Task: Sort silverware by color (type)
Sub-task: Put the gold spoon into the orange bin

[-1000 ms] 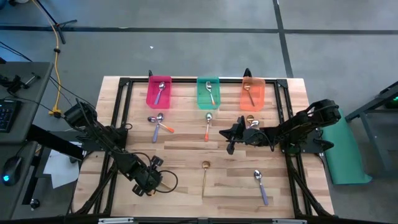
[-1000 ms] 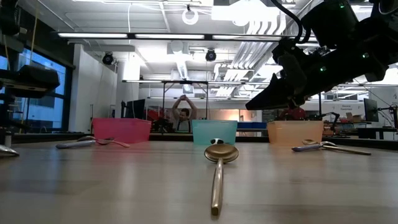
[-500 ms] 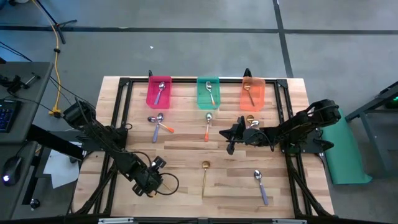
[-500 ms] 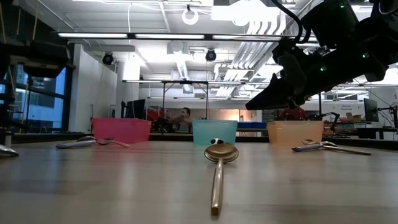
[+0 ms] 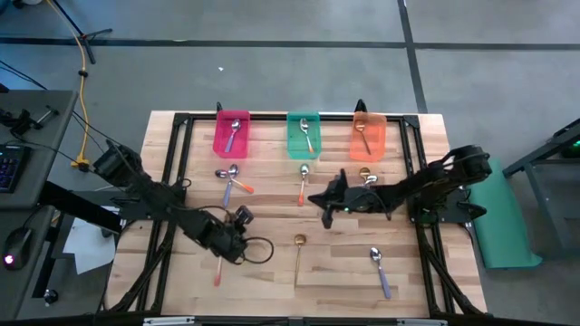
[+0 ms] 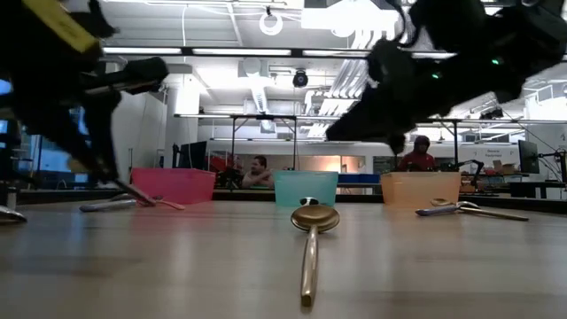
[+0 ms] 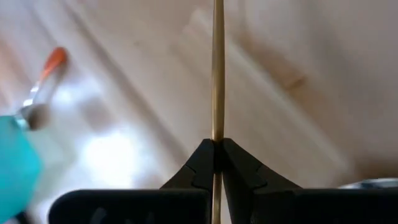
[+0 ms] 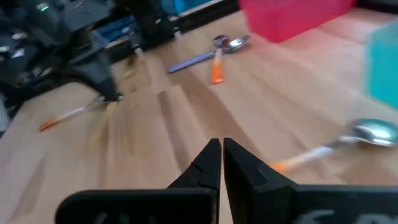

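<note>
Table contents, listed from the left edge across.

- Left gripper: positioned over the front-left part of the table. Its fingers are pressed together on the slim handle of a held gold spoon.
- Loose orange-handled spoon: laid near the front edge, just beside the left gripper.
- Red bin: set at the back left. One purple-handled spoon is contained in it.
- Crossed pair, just in front of the red bin: a second purple-handled spoon and an orange-handled one, with their bowls touching.
- Teal bin: set at the back centre. One spoon is held in it.
- Centre orange-handled spoon: laid just in front of the teal bin.
- Lying gold spoon: laid front centre with its bowl toward the bins.
- Right gripper: held above the table right of centre. Its fingers are closed together on nothing.
- Orange bin: set at the back right. One gold-coloured spoon is held in it.
- Partly hidden spoons: seen in front of the orange bin, under the right arm. Their number cannot be told.
- Front-right purple-handled spoon: laid apart from the rest.
</note>
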`<action>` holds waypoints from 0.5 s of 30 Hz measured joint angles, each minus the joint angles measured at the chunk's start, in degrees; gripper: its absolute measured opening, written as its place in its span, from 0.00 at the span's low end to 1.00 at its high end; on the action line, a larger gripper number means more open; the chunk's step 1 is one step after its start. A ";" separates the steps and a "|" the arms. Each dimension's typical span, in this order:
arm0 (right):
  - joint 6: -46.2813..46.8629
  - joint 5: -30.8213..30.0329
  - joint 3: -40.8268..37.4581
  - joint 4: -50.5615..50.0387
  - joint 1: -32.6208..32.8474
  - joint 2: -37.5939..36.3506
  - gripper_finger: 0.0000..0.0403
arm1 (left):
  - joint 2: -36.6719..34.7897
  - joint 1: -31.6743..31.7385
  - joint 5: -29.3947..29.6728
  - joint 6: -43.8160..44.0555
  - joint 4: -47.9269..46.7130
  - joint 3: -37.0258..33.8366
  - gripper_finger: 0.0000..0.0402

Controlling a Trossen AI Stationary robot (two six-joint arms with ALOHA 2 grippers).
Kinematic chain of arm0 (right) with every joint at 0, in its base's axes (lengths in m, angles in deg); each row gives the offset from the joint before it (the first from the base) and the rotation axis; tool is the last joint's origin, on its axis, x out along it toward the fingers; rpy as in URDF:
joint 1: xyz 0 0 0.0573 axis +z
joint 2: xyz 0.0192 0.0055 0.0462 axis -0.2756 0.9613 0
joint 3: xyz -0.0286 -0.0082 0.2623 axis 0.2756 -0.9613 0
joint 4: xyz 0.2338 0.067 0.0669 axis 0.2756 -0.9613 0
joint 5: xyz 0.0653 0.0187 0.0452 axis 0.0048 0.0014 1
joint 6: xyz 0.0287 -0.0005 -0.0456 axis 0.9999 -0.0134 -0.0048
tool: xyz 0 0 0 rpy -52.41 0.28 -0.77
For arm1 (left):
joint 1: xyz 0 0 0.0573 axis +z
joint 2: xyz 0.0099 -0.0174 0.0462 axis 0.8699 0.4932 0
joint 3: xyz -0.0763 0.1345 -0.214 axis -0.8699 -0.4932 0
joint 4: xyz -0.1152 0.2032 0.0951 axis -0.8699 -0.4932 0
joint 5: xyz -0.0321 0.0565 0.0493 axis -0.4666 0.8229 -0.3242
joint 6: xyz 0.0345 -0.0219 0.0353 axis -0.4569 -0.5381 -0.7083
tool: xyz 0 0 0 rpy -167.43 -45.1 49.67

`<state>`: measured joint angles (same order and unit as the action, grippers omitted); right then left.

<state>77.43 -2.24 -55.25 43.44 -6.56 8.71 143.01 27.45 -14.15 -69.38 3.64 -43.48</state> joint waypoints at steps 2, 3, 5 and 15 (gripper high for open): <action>-0.03 1.76 3.77 -1.91 0.00 3.05 0.00 | -0.02 1.41 1.67 -2.76 0.44 0.00 0.01; -0.04 2.78 5.86 -2.30 0.00 4.93 0.00 | -0.02 2.05 2.07 -3.91 0.95 0.00 0.01; -0.04 4.73 10.03 -2.58 0.00 8.66 0.01 | -0.02 3.09 3.22 -6.24 2.36 0.00 0.01; -0.98 10.30 30.96 -12.67 -0.39 23.83 0.26 | -0.02 4.09 6.94 -9.53 4.55 0.00 0.01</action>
<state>76.45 8.06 -24.29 30.77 -6.96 32.54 142.99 31.54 -7.21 -78.91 8.19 -43.48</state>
